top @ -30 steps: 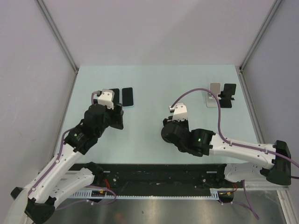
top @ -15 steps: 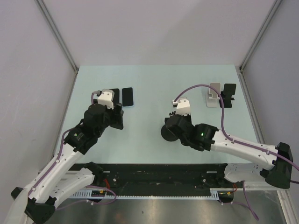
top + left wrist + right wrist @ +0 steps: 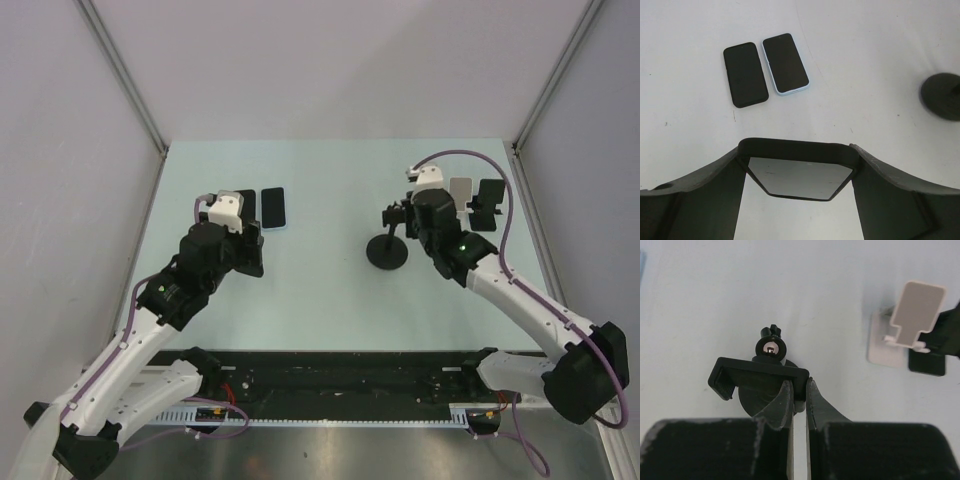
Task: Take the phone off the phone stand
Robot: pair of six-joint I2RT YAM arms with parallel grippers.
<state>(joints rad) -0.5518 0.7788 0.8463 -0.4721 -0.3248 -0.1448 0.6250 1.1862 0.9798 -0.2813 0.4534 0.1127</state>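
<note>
My left gripper (image 3: 799,156) is shut on the phone (image 3: 800,177), a dark handset with a glossy screen held across its width between the two fingers, above the table. In the top view that gripper (image 3: 246,246) sits at the left and the phone sticks out partly at its right side. The phone stand (image 3: 388,250) is black, with a round base, a post and a wide clamp (image 3: 752,377) that holds nothing. My right gripper (image 3: 799,386) pinches the right end of that clamp, and in the top view the right gripper (image 3: 404,216) is over the stand.
Two phones lie flat side by side ahead of the left gripper: a black one (image 3: 745,75) and one in a light blue case (image 3: 785,65). A white stand (image 3: 912,320) and a black stand (image 3: 932,352) are at the far right, near the side wall.
The right arm swung from mid-table toward the far right and its jaws closed on the stand's clamp; the stand's base shifted a little farther right. The left arm stayed still.
</note>
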